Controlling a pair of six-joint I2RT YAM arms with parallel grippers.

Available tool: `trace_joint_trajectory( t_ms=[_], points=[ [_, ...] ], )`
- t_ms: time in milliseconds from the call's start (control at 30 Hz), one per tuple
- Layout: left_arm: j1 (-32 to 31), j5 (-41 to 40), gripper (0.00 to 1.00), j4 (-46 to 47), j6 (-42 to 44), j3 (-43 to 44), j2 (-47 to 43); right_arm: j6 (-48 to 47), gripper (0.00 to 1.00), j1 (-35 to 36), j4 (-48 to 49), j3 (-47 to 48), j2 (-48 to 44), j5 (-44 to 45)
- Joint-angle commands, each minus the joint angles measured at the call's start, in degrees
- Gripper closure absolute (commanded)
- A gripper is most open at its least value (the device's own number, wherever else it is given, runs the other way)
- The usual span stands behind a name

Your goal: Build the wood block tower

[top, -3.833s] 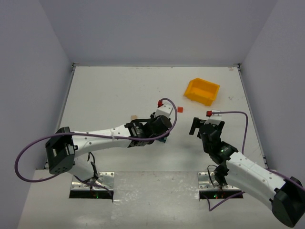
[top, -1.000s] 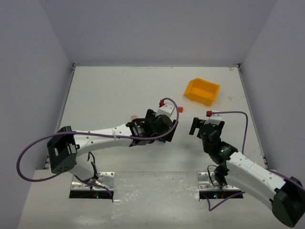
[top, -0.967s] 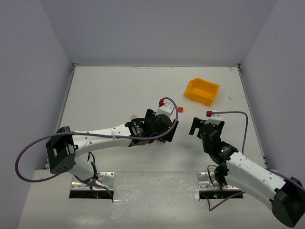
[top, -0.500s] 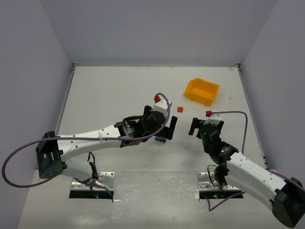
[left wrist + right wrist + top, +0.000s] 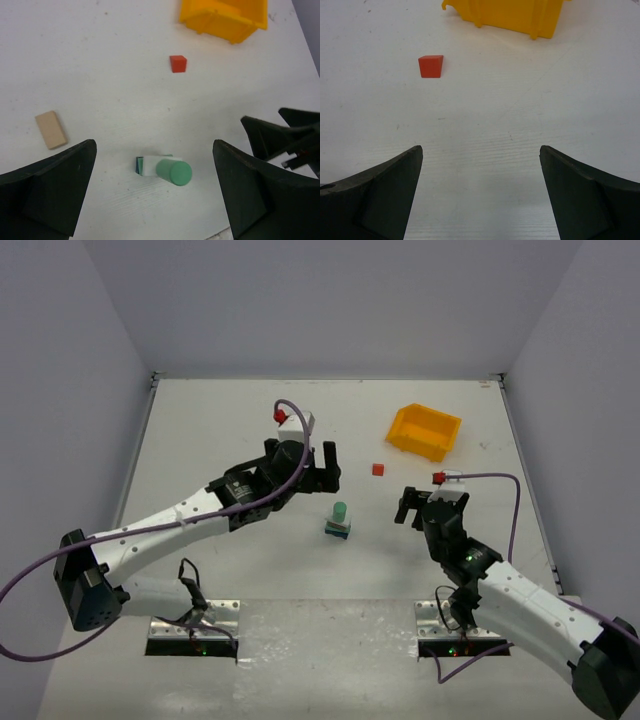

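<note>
Hovering over the middle of the white table (image 5: 220, 430), the left gripper (image 5: 322, 470) has its two black fingers (image 5: 60, 185) spread wide apart with nothing between them. In the left wrist view the wood block tower (image 5: 165, 169) sits free on the table, roughly centred under the gap. In the top view, the tower (image 5: 339, 520) is just toward 6 o'clock of the table's centre, and the left gripper is at about 11 o'clock from it, not touching it. The stack is short: a green cylinder (image 5: 339, 511) on top, a pale layer under it and a blue block at the bottom, with a dark edge showing too, though it's hard to tell exactly how many pieces are in there. A lone red cube (image 5: 377, 469) lies apart at about 1 o'clock from the tower, and the yellow bin (image 5: 424, 430) is further out the same way. The left wrist camera also picks up a tan block (image 5: 50, 129) lying flat, well off at about 10 o'clock from the tower. The right gripper (image 5: 412, 508) is parked near 3 o'clock of the tower, fingers (image 5: 375, 200) wide apart and empty, and its wrist view shows bare table with the red cube at about 11 o'clock.
</note>
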Motion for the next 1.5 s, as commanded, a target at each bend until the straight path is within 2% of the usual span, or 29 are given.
trace_joint_trajectory(
  t_ms=[0,367,467,567,800,1033,1133,1233,1367,1467],
  points=[
    [5.2,-0.1,0.0,-3.0,-5.0,1.0,-1.9,0.0,0.01,-0.2,1.0,1.8,-1.0,0.1],
    [15.2,3.1,0.0,-3.7,-7.6,-3.5,-2.9,-0.1,0.01,-0.2,1.0,1.9,-0.6,0.5],
    [22.3,11.1,0.0,-1.4,-6.3,-5.8,1.1,-0.2,0.01,-0.2,1.1,2.0,-0.2,0.6],
    [25.5,14.3,0.0,0.5,-5.4,-6.7,5.0,-0.3,0.01,-0.2,1.1,2.2,0.1,0.7],
    [28.1,17.5,0.0,3.5,-2.8,-5.5,17.5,-0.5,0.01,-0.2,1.1,2.2,0.6,0.7],
    [28.3,14.3,0.09,3.2,-1.8,-4.2,23.9,-0.5,0.01,-0.2,1.1,2.3,0.9,1.4],
    [28.3,14.2,0.21,3.3,-1.5,-3.8,26.1,-0.5,0.01,-0.2,1.1,2.4,1.5,1.7],
    [28.3,14.1,0.26,3.7,-1.2,-3.8,27.7,-0.5,0.01,-0.2,1.1,2.4,1.7,1.8],
    [28.3,14.0,0.27,4.1,-1.0,-3.6,29.0,-0.5,0.01,-0.2,1.1,2.4,1.7,1.7],
    [28.3,14.2,0.35,4.5,-1.1,-3.5,29.8,-0.5,0.01,-0.2,1.1,2.4,1.8,1.7]
  ],
)
